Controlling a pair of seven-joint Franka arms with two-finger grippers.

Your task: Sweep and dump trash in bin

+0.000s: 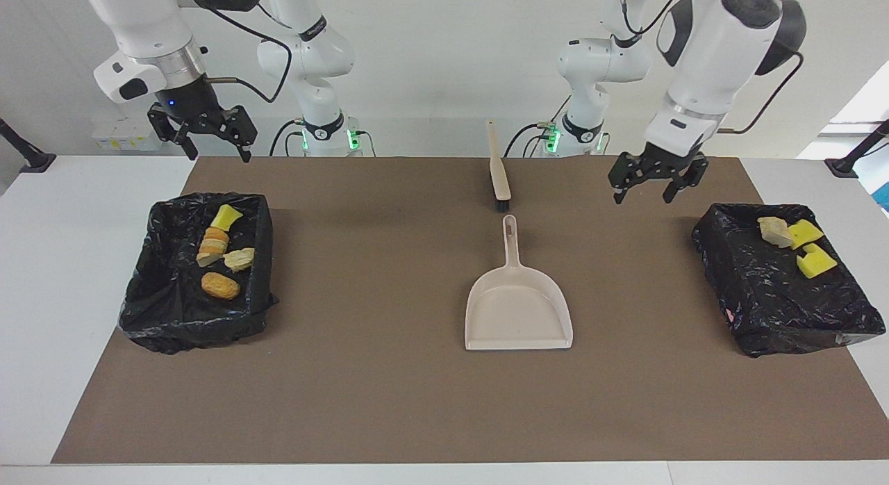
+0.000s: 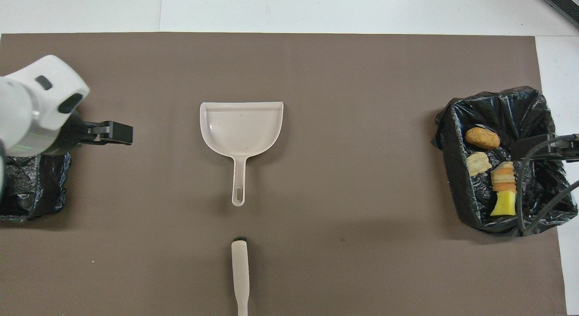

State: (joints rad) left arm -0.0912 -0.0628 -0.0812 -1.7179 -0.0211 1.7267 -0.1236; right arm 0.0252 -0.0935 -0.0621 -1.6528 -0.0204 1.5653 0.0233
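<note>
Several trash pieces (image 1: pixel 220 285), bread bits and a yellow chunk, lie in the black-lined bin (image 1: pixel 187 325) at the right arm's end. Three more trash pieces (image 1: pixel 816 261) lie in the second bin (image 1: pixel 785 318) at the left arm's end. The beige dustpan (image 1: pixel 517 311) rests flat mid-mat, free of both grippers. Its handle points toward the brush (image 1: pixel 497 169), which lies nearer to the robots. My left gripper (image 1: pixel 646 193) hangs open and empty over the mat between the dustpan and the second bin. High over the first bin, my right gripper (image 1: pixel 217 155) waits open and empty.
A brown mat (image 1: pixel 361 401) covers the middle of the white table. In the overhead view the dustpan (image 2: pixel 242 130) holds nothing, and the left arm's wrist hides part of the bin (image 2: pixel 27 193) at its end.
</note>
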